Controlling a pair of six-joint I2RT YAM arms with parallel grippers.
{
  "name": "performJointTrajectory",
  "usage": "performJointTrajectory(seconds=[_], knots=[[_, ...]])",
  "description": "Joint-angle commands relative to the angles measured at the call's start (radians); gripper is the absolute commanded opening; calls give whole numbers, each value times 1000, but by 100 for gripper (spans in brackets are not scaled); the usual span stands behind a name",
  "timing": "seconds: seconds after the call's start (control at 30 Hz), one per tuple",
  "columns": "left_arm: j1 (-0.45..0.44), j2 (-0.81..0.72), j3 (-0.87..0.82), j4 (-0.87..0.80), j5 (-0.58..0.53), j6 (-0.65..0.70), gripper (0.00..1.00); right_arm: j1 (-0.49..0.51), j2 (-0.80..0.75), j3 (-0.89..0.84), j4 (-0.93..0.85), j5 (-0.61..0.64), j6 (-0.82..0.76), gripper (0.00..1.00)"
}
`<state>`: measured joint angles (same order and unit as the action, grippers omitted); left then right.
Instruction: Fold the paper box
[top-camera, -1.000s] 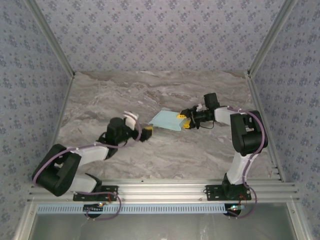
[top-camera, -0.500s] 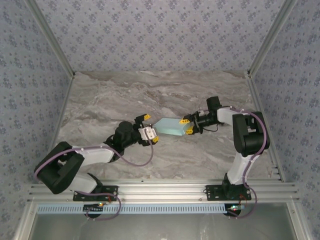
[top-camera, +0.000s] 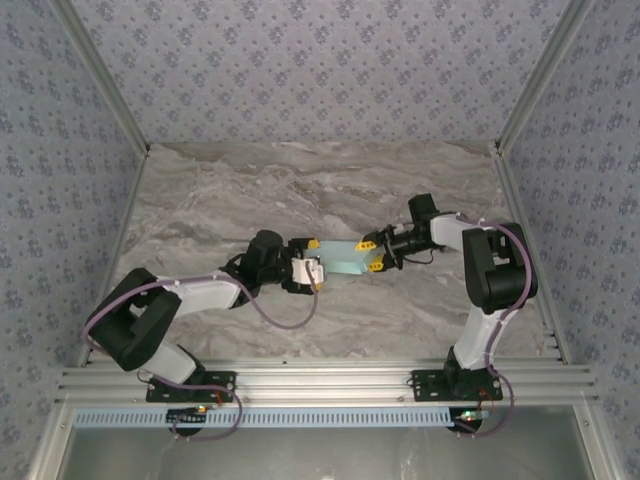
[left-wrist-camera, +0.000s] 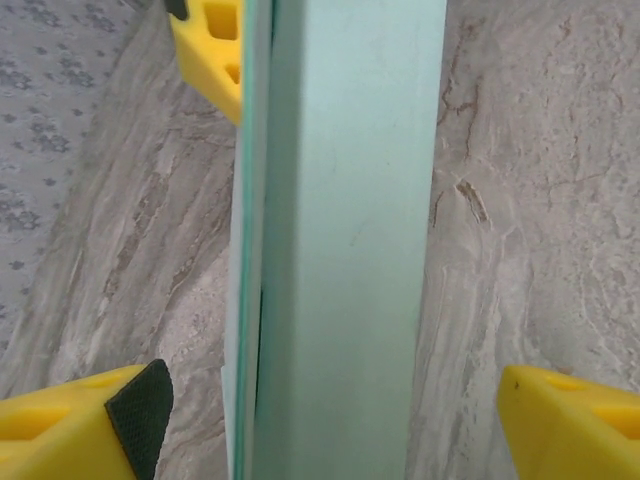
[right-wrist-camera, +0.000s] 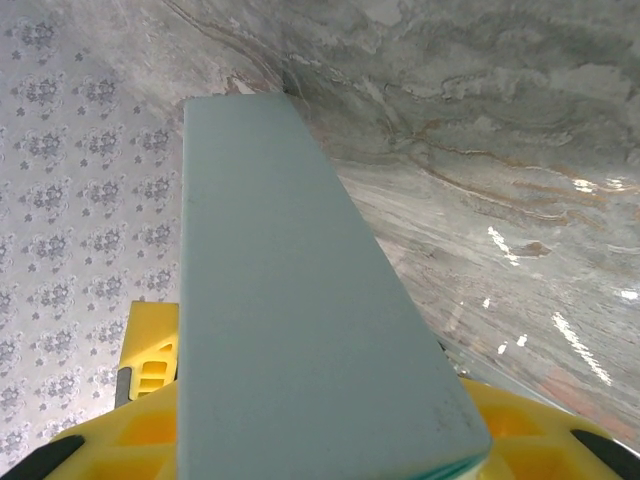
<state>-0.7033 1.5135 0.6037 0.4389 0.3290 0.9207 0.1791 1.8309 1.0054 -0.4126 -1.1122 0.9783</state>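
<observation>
The paper box (top-camera: 343, 257) is a pale mint opened-up card box, held off the marble table between both arms. My right gripper (top-camera: 372, 255) is shut on its right end; in the right wrist view the box (right-wrist-camera: 290, 290) stretches away from the gripper (right-wrist-camera: 320, 445) with yellow fingers (right-wrist-camera: 150, 365) at its sides. My left gripper (top-camera: 313, 265) is open and straddles the box's left end. In the left wrist view the box (left-wrist-camera: 340, 250) runs up the middle of the gripper (left-wrist-camera: 330, 425), with a gap to each yellow finger (left-wrist-camera: 80, 425). The right arm's finger (left-wrist-camera: 210, 45) shows at the box's far end.
The grey marble table (top-camera: 230, 200) is walled by patterned panels (top-camera: 320, 70) at the back and both sides. An aluminium rail (top-camera: 320, 380) with both arm bases runs along the near edge.
My left arm has swung right and reached the box, its open jaws now around the box's left end and slightly narrower. The right gripper turned the box and keeps hold.
</observation>
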Motion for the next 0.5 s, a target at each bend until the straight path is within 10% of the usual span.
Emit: performJointTrajectory(seconds=[0.0, 0.47], knots=[[-6, 32, 57, -78, 10, 56, 83, 21, 5, 30, -23, -3, 31, 34], [-5, 43, 83, -78, -58, 45, 52, 43, -5, 62, -30, 5, 68, 37]])
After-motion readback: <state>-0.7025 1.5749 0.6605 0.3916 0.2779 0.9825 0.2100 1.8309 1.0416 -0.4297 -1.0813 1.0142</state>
